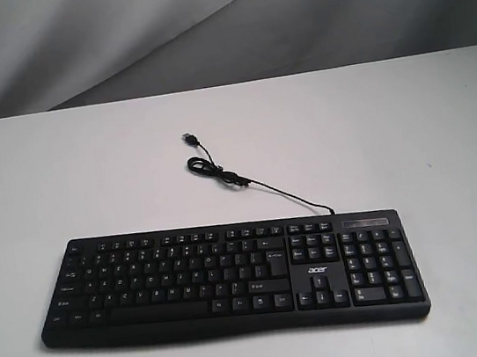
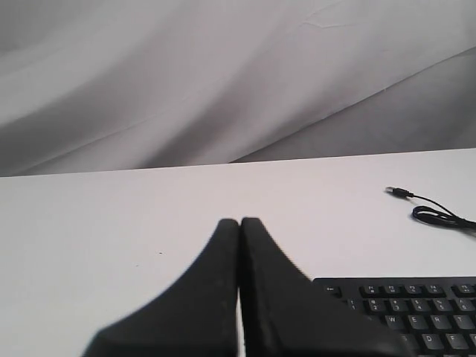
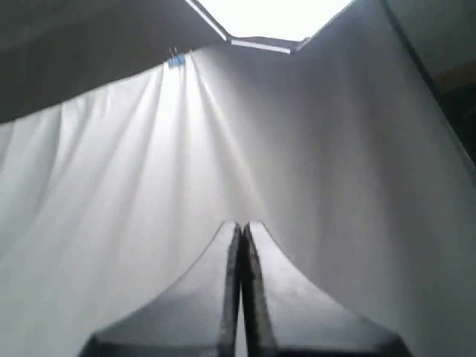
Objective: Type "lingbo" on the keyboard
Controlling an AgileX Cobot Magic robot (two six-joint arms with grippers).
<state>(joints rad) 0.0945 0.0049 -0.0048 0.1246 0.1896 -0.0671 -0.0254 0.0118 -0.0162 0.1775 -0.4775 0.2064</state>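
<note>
The black "acer" keyboard (image 1: 230, 277) lies flat near the table's front edge, number pad to the right. Its thin black USB cable (image 1: 220, 174) coils behind it, with the plug lying loose on the table. Neither arm shows in the exterior view. In the left wrist view my left gripper (image 2: 239, 223) is shut with nothing in it, hovering over bare table beside the keyboard's Esc corner (image 2: 405, 309). My right gripper (image 3: 242, 225) is also shut and empty, pointing at the white curtain; the keyboard is out of sight in that view.
The white table (image 1: 62, 185) stretches wide on all sides of the keyboard. A grey-white draped backdrop (image 1: 199, 24) hangs behind the table's far edge. The cable's plug (image 2: 398, 193) also shows in the left wrist view.
</note>
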